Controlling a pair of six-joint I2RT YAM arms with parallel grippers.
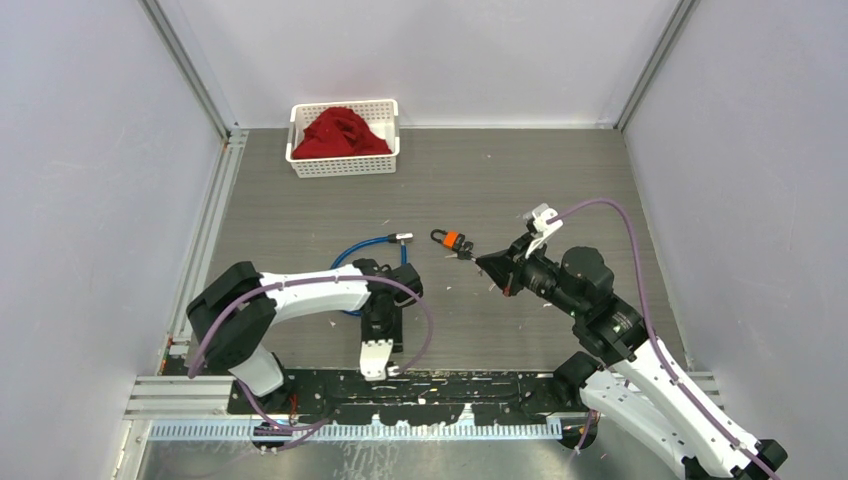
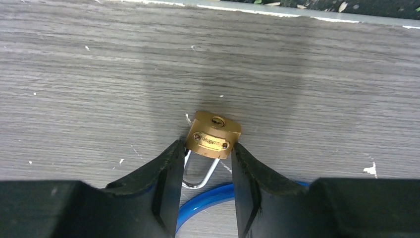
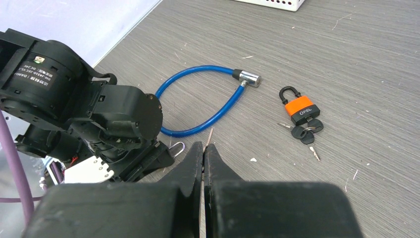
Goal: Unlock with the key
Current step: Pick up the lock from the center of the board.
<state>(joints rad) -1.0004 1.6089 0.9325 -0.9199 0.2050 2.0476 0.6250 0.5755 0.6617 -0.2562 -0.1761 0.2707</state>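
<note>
A brass padlock point(image 2: 214, 134) lies on the grey table with its keyhole facing away from the wrist and its silver shackle point(image 2: 200, 173) pointing back between the fingers. My left gripper point(image 2: 208, 146) is part open around the padlock's body, one fingertip on each side. In the top view the left gripper point(image 1: 388, 350) points down at the table and hides the lock. My right gripper point(image 3: 203, 147) is shut on a thin key point(image 3: 210, 136) whose blade sticks out past the tips. It hovers right of the left gripper point(image 3: 148, 158), and the shackle point(image 3: 177, 147) shows beside it.
A blue cable lock point(image 3: 208, 99) loops on the table behind the left arm. An orange and black padlock point(image 3: 299, 109) with a bunch of black-headed keys point(image 3: 304, 133) lies near the right gripper point(image 1: 480, 260). A white basket point(image 1: 343, 165) with red cloth stands at the back.
</note>
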